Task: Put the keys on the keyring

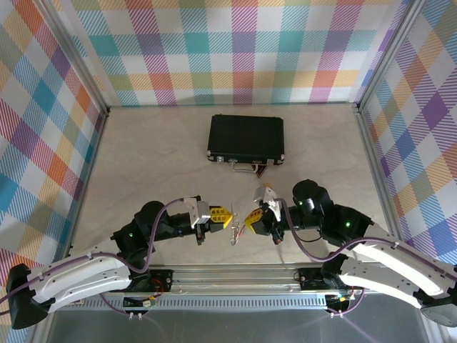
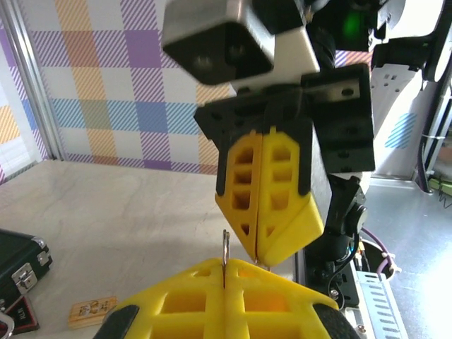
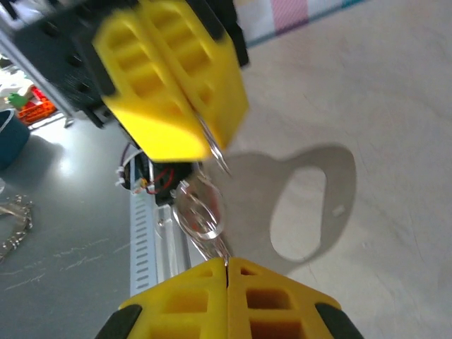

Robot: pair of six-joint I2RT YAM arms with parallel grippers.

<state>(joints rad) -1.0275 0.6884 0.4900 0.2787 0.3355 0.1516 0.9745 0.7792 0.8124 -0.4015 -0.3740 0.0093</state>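
No legible text, number or brand anywhere. Only candidate: small tan tag (image 2: pixel 92 311) flat on the table (image 2: pixel 141 226), down-left of the left gripper (image 2: pixel 224 267) in the left wrist view. It has dark printed marks, too blurred to read.
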